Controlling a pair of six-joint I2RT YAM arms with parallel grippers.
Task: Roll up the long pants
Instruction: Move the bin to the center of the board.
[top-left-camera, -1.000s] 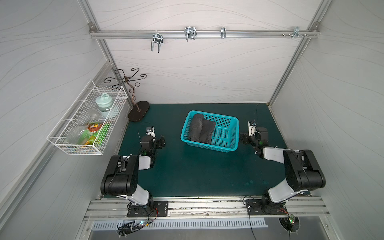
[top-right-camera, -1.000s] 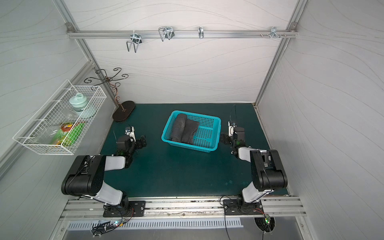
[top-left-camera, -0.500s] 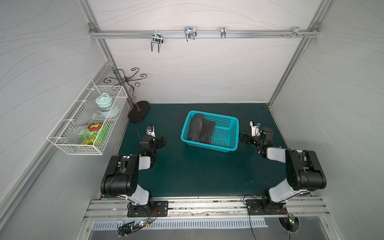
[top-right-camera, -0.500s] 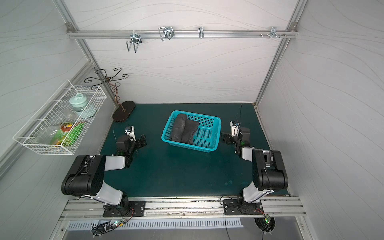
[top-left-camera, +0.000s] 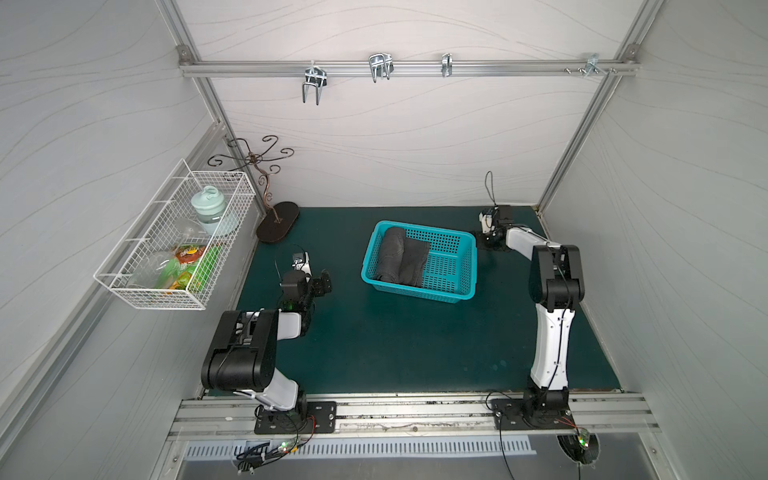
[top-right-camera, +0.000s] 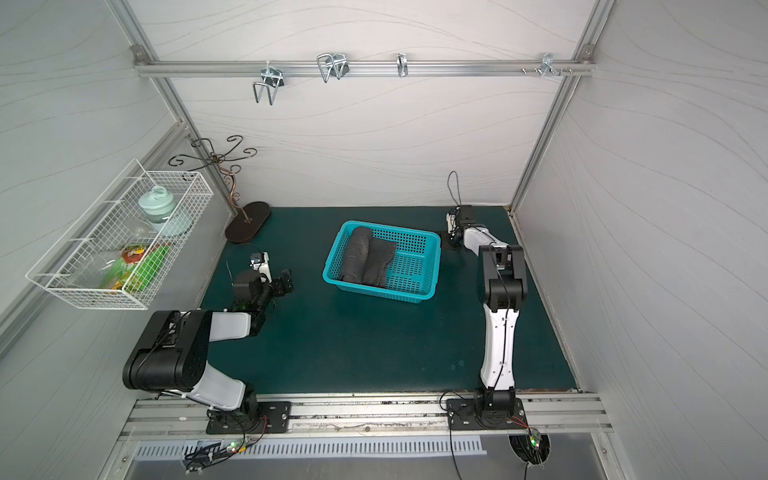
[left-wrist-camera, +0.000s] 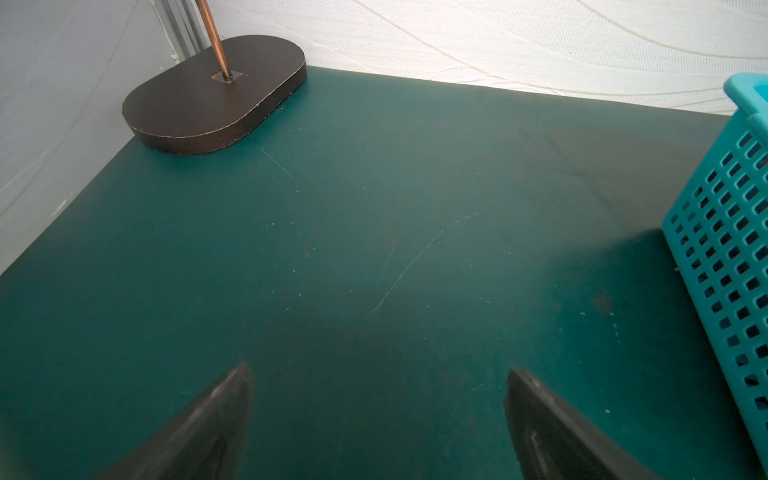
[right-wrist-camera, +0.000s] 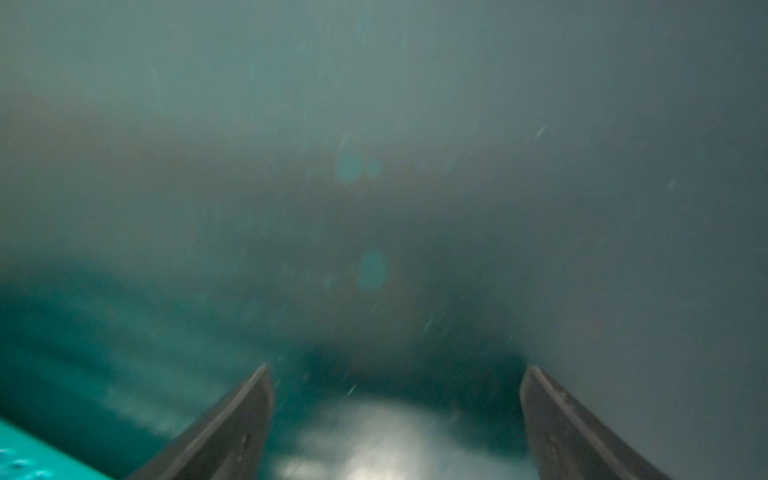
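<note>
The long pants (top-left-camera: 401, 259) (top-right-camera: 368, 259) lie as one dark grey roll with a flatter part beside it in the left half of the teal basket (top-left-camera: 451, 266) (top-right-camera: 415, 266), seen in both top views. My left gripper (top-left-camera: 322, 284) (left-wrist-camera: 380, 370) is open and empty, low over the green mat to the left of the basket. My right gripper (top-left-camera: 485, 244) (right-wrist-camera: 397, 368) is open and empty, pointing down at the mat off the basket's far right corner. The right wrist view is blurred; a teal basket edge (right-wrist-camera: 25, 457) shows in it.
A dark oval stand base (top-left-camera: 277, 222) (left-wrist-camera: 216, 95) with a curly metal rod sits at the back left corner. A white wire basket (top-left-camera: 174, 241) of items hangs on the left wall. A rail with hooks (top-left-camera: 380, 68) runs overhead at the back.
The right arm has stretched out and its gripper has moved farther back, past the basket's far right corner. The left arm has not moved.
</note>
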